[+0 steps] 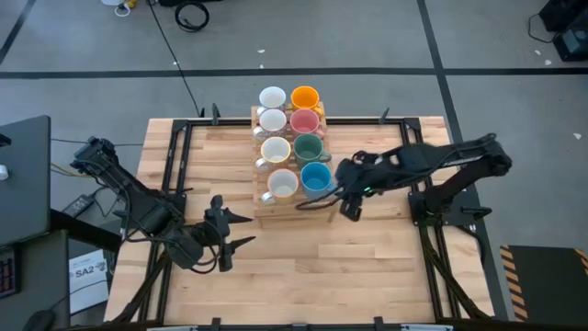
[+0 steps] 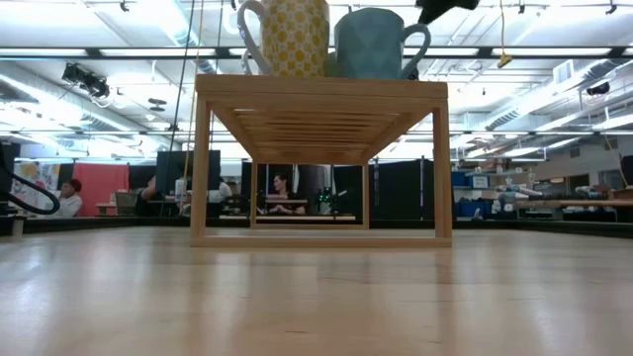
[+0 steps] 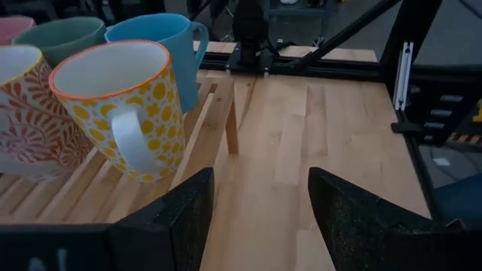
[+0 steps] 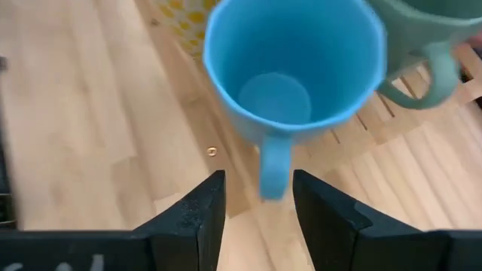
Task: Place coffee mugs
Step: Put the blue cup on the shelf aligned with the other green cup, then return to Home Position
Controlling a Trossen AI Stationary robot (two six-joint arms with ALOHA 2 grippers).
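Eight mugs stand upright in two rows on a low wooden slatted rack [image 1: 260,213]: orange [image 1: 305,97], pink [image 1: 305,121], green [image 1: 308,147] and blue [image 1: 315,176] in one row, white and patterned ones [image 1: 283,184] in the other. My right gripper [image 4: 258,197] is open just right of the blue mug [image 4: 294,64]. Its fingers stand on either side of the mug's handle [image 4: 275,169], and a gap shows on both sides. My left gripper [image 1: 241,231] is open over the table, left of the rack's near end. It points past the rack's near end at bare table.
The rack sits mid-table on four legs [image 2: 321,237] with open space beneath it. A black metal frame [image 1: 175,156] runs around the table top. Bare wood lies near the front edge [image 1: 303,276]. People sit at desks in the room beyond [image 2: 282,193].
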